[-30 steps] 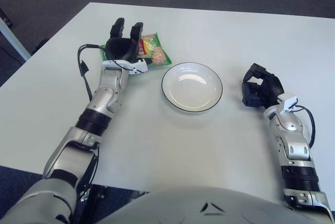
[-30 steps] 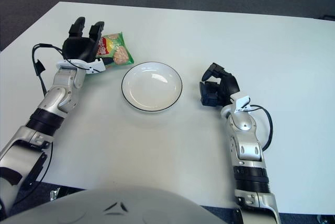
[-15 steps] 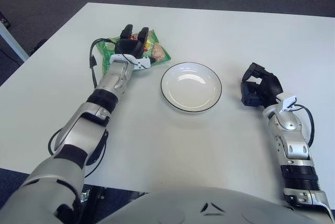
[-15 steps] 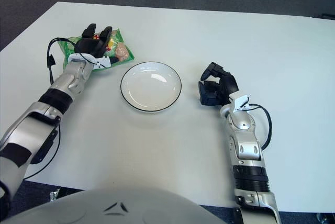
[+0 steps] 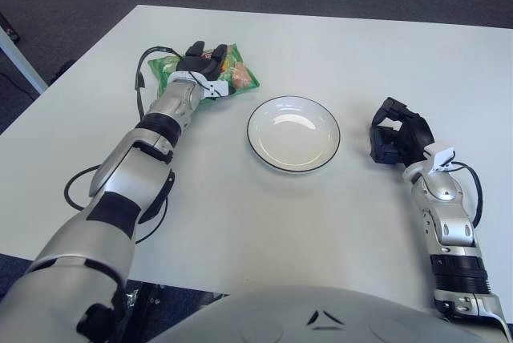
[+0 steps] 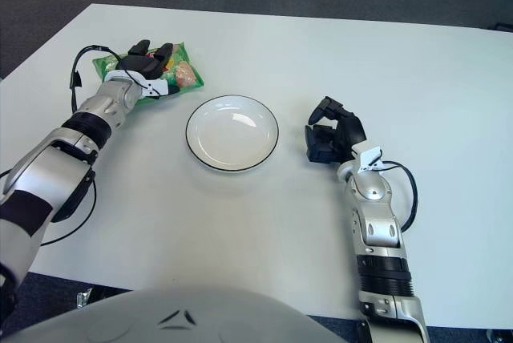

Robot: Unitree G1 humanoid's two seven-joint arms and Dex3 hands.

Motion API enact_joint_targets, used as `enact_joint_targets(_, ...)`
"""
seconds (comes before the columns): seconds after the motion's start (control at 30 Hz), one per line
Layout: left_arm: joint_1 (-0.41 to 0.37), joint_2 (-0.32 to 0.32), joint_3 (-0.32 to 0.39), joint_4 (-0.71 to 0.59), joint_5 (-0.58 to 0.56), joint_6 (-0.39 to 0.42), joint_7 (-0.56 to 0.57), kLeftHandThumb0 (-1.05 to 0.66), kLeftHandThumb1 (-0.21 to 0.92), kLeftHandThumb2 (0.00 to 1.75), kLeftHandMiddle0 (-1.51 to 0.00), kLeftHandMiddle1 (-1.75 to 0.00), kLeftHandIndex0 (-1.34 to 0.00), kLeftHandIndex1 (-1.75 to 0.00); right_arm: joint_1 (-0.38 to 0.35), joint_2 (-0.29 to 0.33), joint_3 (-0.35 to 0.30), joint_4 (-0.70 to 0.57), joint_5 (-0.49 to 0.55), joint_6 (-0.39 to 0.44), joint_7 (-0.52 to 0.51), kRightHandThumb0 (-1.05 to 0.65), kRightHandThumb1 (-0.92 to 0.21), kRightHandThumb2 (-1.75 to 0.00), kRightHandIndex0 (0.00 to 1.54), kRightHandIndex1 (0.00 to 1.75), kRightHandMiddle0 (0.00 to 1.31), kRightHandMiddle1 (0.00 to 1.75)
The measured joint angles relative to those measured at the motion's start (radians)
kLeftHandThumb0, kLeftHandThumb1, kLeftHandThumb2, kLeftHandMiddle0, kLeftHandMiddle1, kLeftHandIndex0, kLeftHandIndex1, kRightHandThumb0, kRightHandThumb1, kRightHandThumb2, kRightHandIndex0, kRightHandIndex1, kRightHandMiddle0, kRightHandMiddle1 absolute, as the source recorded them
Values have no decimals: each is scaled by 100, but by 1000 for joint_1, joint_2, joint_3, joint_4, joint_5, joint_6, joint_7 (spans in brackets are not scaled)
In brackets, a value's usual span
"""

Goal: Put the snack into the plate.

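The white table fills both views, with dark floor beyond its far edge; on it, the round white plate with a dark rim sits near the middle, bare inside; the left arm reaches far forward along the table's left side, a black cable looping beside its wrist, and the left hand lies on top of the snack at the far left, well apart from the plate; the right hand shows to the right of the plate, its fingers curled in and holding nothing. The relation that matters: the snack lies directly under and just beyond the left hand's fingers, with its long axis running roughly left to right across the table, and its right end points toward the plate, which sits nearer the robot and to the right of it; the left hand is plainly the nearer one, the right being across the plate. The dark fingers are bent down over the packet and seem to press on it, though whether they have truly closed on it I cannot tell; the snack is a flat green packet with a pale biscuit-like picture and some red and yellow print, its middle part hidden under the hand.
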Motion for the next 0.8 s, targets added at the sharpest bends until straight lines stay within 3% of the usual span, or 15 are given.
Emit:
enact_joint_targets(0.07,-4,-1,-3,10,-12,-2,1,-105,92,67,-1,-70,0,-34,0,0,0,-2,0,3,0,-47,-34,-129,125,175,60,175)
enact_joint_targets(0.17,-4,-1,-7,15,-26,-7,8,-105,92,68,0,-100,0,-52,2,0,0,-4,0,5,1,-47,-34,-128,125,175,59,175)
enact_joint_targets(0.33,4,-2,-6,20,-47,-8,54,-103,92,67,0,-129,0,-77,4,0,-1,-6,0,5,3,-47,-34,-128,125,175,59,175)
enact_joint_targets(0.5,16,-7,3,22,-76,-8,109,-89,89,56,-19,-161,0,-125,7,-1,-2,-9,0,5,3,-47,-34,-128,125,175,59,175)
enact_joint_targets(0.53,17,-7,4,22,-79,-8,118,-86,87,57,-22,-164,0,-130,7,-1,-2,-9,0,5,3,-47,-34,-128,126,175,59,175)
enact_joint_targets(0.6,21,-9,6,22,-88,-10,141,-68,67,79,-40,-170,0,-153,7,-1,-2,-10,0,6,3,-47,-34,-128,126,175,59,175)
enact_joint_targets(0.7,27,-9,10,22,-103,-17,175,-23,53,103,-40,-173,-25,-167,7,-1,-2,-11,0,8,4,-47,-34,-128,126,175,59,175)
enact_joint_targets(0.73,28,-9,10,22,-106,-19,183,-18,51,106,-40,-173,-28,-169,7,-1,-2,-11,0,9,4,-47,-34,-128,126,175,59,175)
enact_joint_targets(0.77,29,-9,11,23,-108,-21,191,-12,41,113,-56,-157,-36,-171,7,-1,-2,-11,0,10,4,-47,-34,-128,126,175,59,175)
enact_joint_targets(0.8,29,-9,11,25,-110,-24,199,-9,38,116,-62,-151,-39,-172,7,-1,-2,-11,0,10,4,-47,-34,-128,126,175,59,175)
